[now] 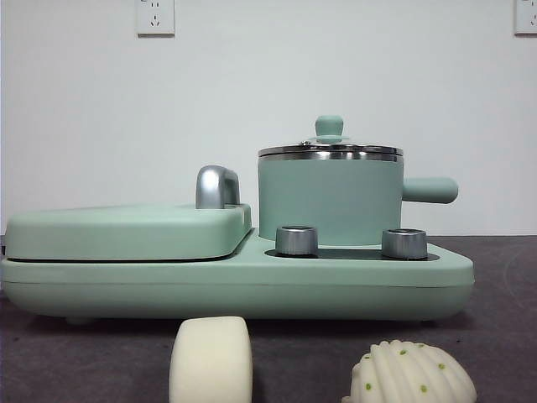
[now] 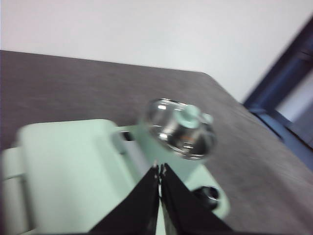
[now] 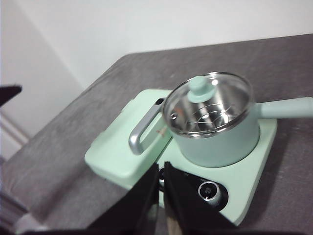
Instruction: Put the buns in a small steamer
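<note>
The small steamer (image 1: 329, 195) is a mint-green pot with a steel rim, a side handle and a lid with a green knob, standing on the right of a mint-green cooker base (image 1: 252, 281). It also shows in the left wrist view (image 2: 182, 128) and the right wrist view (image 3: 215, 122), lid on. Two cream-white buns lie in front of the base: a smooth rounded block (image 1: 211, 361) and a ridged shell-shaped dome with green dots (image 1: 411, 374). My left gripper (image 2: 160, 169) is shut and empty above the griddle. My right gripper (image 3: 163, 169) is shut and empty above the base's front.
A flat mint-green griddle cover (image 1: 126, 231) with a chrome handle (image 1: 216, 186) fills the left of the base. Two steel knobs (image 1: 296, 240) sit in front of the pot. The dark table (image 1: 503, 336) ends near a white wall.
</note>
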